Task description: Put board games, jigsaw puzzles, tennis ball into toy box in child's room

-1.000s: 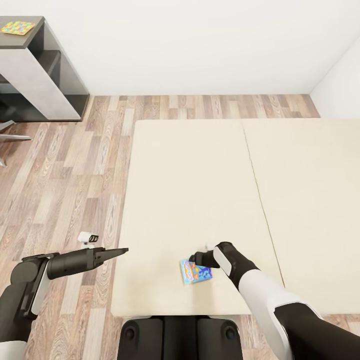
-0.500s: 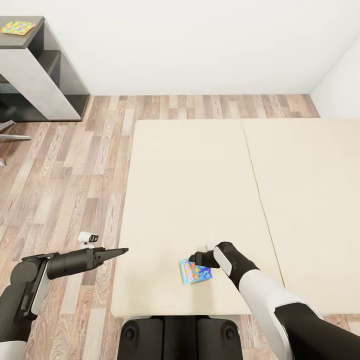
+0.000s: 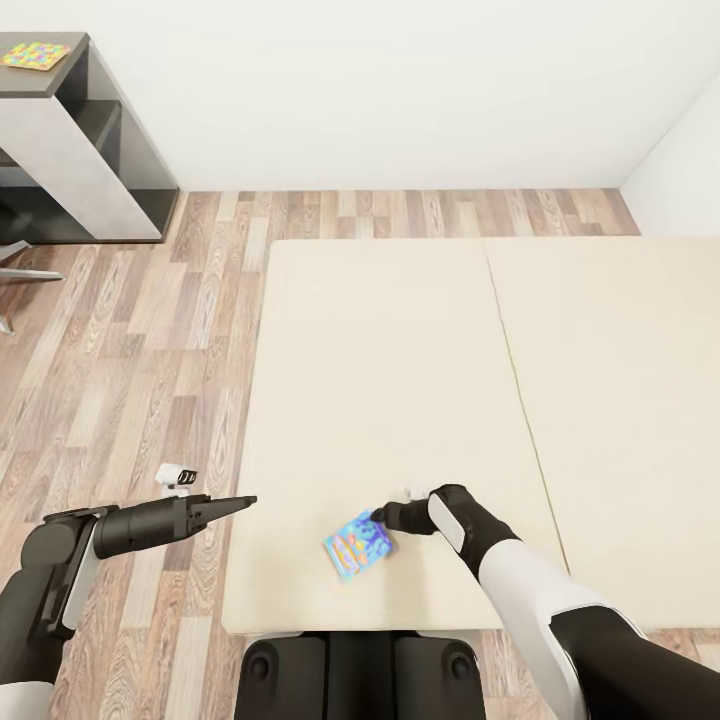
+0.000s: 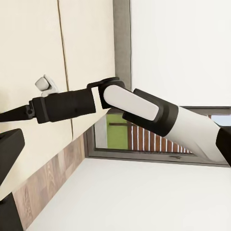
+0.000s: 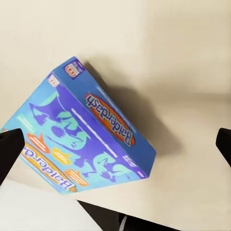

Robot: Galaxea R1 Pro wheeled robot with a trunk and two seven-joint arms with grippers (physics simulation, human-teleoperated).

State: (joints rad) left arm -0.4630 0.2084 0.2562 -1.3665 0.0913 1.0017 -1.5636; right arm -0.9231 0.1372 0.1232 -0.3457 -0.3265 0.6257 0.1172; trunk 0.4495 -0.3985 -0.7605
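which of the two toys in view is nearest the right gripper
The blue board game on the bed, just off the right gripper; the jigsaw puzzle is far away.

The right arm (image 4: 120, 103) stretched across from four o'clock to nine o'clock, its white forearm giving way to a black wrist section and a thin dark tip. A small white block (image 4: 46, 84) sat on that wrist. Behind lay the cream mattress (image 4: 82, 43), its grey frame (image 4: 122, 38), a white wall (image 4: 183, 48), a dark-framed window (image 4: 139, 139) and wood-plank floor (image 4: 48, 185). Dark finger parts (image 4: 9, 149) showed at eight o'clock.
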